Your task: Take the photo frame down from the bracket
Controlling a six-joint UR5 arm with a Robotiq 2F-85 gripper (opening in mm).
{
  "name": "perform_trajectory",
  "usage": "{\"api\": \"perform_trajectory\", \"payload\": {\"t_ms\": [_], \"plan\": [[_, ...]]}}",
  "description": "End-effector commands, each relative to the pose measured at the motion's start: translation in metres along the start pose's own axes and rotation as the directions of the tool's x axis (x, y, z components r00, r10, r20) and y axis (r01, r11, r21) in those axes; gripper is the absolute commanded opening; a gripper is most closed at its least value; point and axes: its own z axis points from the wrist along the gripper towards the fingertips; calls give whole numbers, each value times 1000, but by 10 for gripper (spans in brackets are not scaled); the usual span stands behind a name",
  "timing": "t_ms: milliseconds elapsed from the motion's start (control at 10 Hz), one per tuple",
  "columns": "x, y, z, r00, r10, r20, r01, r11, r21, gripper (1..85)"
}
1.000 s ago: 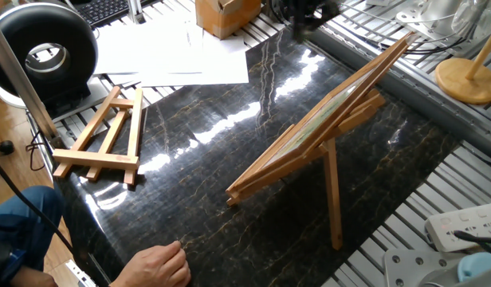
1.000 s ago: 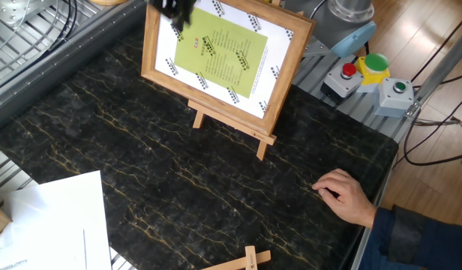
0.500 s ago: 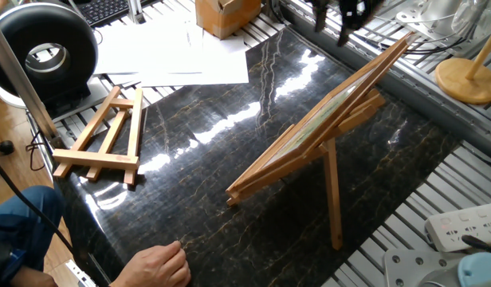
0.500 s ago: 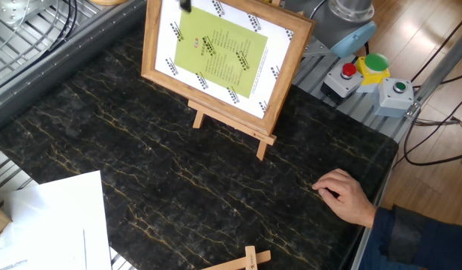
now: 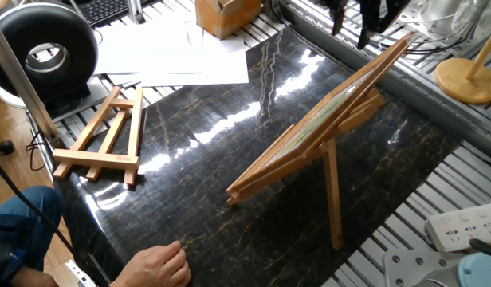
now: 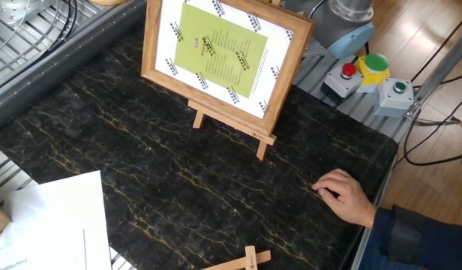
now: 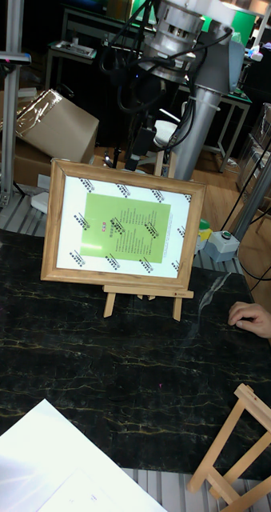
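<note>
The photo frame (image 7: 123, 224) leans upright on the bracket (image 7: 147, 292), showing a green sheet behind white matting. From the side, the photo frame (image 5: 333, 108) is a thin tilted slab resting on the bracket (image 5: 333, 199), whose long rear leg props it up. In the other fixed view the photo frame (image 6: 220, 56) stands on the bracket (image 6: 262, 146) ledge and the gripper is out of view. My gripper (image 5: 351, 28) hangs open just above and to the left of the frame's top edge, touching nothing. The arm (image 7: 179, 32) rises behind the frame.
A smaller folded easel (image 5: 102, 139) lies flat at the left of the dark marble mat. A person's hand (image 6: 343, 195) rests on the mat's near edge. White papers (image 5: 174, 56), a cardboard box (image 5: 225, 16), a button box (image 6: 366, 71) and a power strip (image 5: 461, 223) surround the mat.
The gripper has moved along the far side to the frame's top edge and has left the other fixed view. Frame, bracket and hand have not moved.
</note>
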Motion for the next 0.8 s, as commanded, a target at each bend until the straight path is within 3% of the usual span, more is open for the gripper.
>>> {"api": "perform_trajectory", "payload": {"t_ms": [0, 200, 500, 600, 700], "plan": [[9, 0, 1, 999, -17, -29, 18, 1000, 20, 450], [6, -8, 0, 1000, 9, -15, -8, 999, 52, 453], [13, -18, -1, 999, 0, -42, 4, 996, 92, 453], [10, -21, -1, 999, -4, -32, 8, 995, 103, 457], [7, -22, -1, 1000, -23, -21, 25, 994, 105, 620]]}}
